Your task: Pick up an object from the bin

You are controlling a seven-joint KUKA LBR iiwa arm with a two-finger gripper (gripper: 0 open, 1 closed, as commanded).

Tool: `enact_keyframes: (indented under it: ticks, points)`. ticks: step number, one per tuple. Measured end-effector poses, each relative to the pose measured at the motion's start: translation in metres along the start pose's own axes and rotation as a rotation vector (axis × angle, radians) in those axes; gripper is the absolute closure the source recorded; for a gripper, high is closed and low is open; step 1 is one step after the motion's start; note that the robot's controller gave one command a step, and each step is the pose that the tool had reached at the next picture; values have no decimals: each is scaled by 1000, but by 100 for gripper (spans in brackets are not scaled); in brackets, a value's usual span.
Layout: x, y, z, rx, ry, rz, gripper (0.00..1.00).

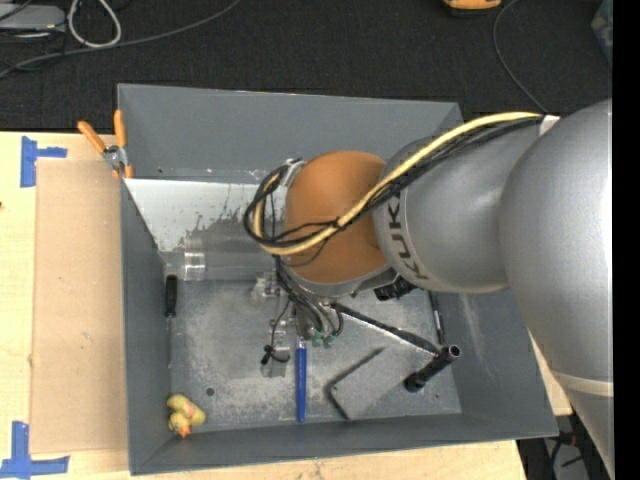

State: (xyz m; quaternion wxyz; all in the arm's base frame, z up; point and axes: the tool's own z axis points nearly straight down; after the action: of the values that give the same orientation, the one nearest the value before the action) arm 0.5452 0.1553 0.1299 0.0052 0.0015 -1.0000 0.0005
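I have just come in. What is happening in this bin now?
A robot arm reaches into the grey metal bin from the right. Its hand is low over the middle of the floor, beside the upper end of a blue pen. Whether it holds anything, I cannot tell. A black L-shaped key, a yellow rubber duck and a clear plastic tube lie apart from it.

End effector [285, 340] mostly beneath orange cover [330, 213]; right end of clear tube [218, 261] behind the arm [470, 218]
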Motion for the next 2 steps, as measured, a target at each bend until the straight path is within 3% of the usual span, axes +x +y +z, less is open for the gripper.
enact_keyframes:
  ticks: [1,2]
  points:
    - [-2,-1,-5,-1,-8,5,0]
    - [-52,-38,41,-3,-15,-167,0]
